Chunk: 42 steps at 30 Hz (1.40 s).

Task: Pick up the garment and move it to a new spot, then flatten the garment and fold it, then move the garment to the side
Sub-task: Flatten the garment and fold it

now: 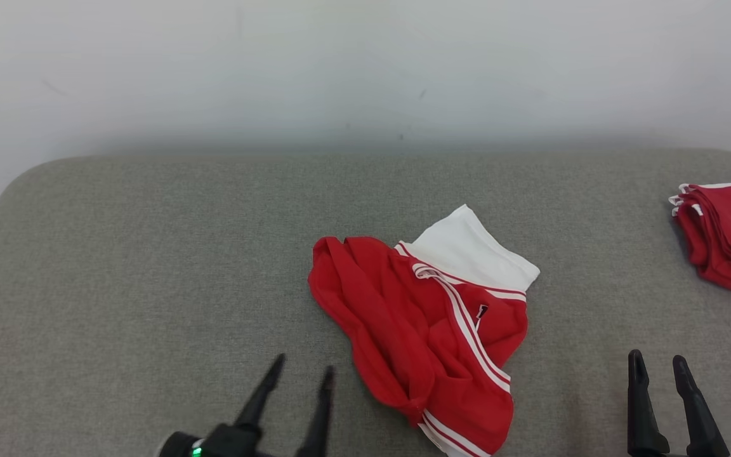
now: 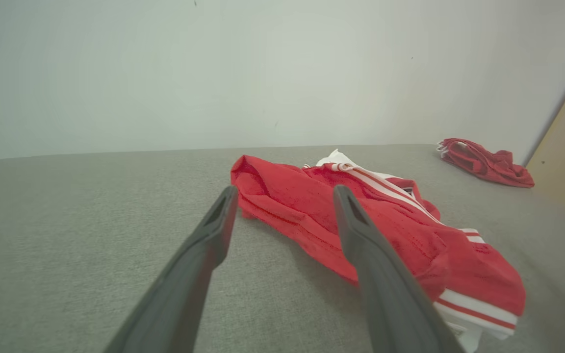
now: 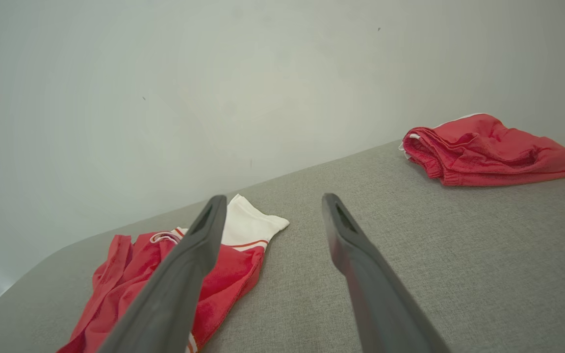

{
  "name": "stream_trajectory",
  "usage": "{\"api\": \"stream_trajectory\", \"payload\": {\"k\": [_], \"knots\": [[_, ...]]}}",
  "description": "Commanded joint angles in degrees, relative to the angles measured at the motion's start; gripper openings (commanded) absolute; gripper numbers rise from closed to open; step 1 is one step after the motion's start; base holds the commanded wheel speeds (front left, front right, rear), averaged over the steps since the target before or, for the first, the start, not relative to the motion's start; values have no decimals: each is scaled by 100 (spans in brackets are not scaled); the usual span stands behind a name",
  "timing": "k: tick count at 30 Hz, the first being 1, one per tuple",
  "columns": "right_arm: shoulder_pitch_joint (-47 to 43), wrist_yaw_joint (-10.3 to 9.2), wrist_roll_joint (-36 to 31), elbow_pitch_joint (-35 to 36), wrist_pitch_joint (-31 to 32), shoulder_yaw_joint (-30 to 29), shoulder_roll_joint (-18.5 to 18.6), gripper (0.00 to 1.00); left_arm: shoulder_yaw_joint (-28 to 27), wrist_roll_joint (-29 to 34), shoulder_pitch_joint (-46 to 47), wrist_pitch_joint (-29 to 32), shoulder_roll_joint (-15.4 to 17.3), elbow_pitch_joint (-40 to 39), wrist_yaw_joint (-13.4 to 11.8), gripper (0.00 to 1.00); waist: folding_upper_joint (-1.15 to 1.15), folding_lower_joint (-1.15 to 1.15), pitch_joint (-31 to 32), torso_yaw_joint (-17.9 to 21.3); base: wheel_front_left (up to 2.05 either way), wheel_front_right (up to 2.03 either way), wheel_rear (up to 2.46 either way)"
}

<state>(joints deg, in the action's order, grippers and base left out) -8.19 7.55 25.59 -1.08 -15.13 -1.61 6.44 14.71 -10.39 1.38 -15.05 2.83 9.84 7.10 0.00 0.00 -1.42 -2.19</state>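
Lying crumpled on grey padded surface (image 1: 150, 254): red-and-white garment (image 1: 422, 324). Left gripper (image 1: 305, 363): just left of garment's near end, fingers leaning toward it, spread wide, empty. Right gripper (image 1: 657, 357): well right of garment, fingers pointing ahead, spread wide, empty.

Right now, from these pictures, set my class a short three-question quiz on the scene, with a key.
1. Fill in: the left gripper and the right gripper are both ____.
2. True or false: the left gripper holds the garment.
3. The red pile lies to the garment's: A left; B right.
Key: 1 open; 2 false; 3 B.
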Motion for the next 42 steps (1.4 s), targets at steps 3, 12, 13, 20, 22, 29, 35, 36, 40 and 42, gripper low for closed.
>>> {"api": "stream_trajectory", "payload": {"k": [3,12,13,20,22,29,35,36,40,42], "knots": [[120,-15,-28,-32,0,27,83,100,674,53,297,-17,12,218,47,100,0,0,-155,135,0,0,0],[216,-15,-24,-63,0,-33,63,100,1733,-193,713,-17,98,921,30,100,0,0,-390,486,0,0,0],[222,-15,-18,-65,1,-41,64,100,1755,-208,721,-17,116,1013,31,100,0,0,-398,517,0,0,0],[277,-15,-29,-69,1,-103,58,100,1807,-412,896,-17,142,1564,31,0,0,0,-372,552,0,0,0],[291,-15,-47,-62,0,-84,63,100,1739,-468,971,-17,129,1586,30,0,0,0,-351,511,0,0,0],[274,-15,-57,-62,1,-135,92,100,1100,-528,799,-17,137,1145,-99,0,0,0,-314,225,0,0,0],[300,-15,-66,-137,1,-211,138,100,407,-680,336,-17,199,718,-209,0,0,0,-296,-24,0,0,0],[294,-15,-69,-155,1,-225,145,100,297,-715,211,-17,192,688,-220,0,0,0,-291,-57,0,0,0],[291,-15,-87,-244,0,-230,174,100,-132,-869,-168,-17,142,693,-242,0,0,0,-261,-116,0,0,0],[290,-15,-86,-279,1,-232,178,100,-257,-878,-329,-17,101,786,-219,0,0,0,-240,-125,0,0,0]]}}
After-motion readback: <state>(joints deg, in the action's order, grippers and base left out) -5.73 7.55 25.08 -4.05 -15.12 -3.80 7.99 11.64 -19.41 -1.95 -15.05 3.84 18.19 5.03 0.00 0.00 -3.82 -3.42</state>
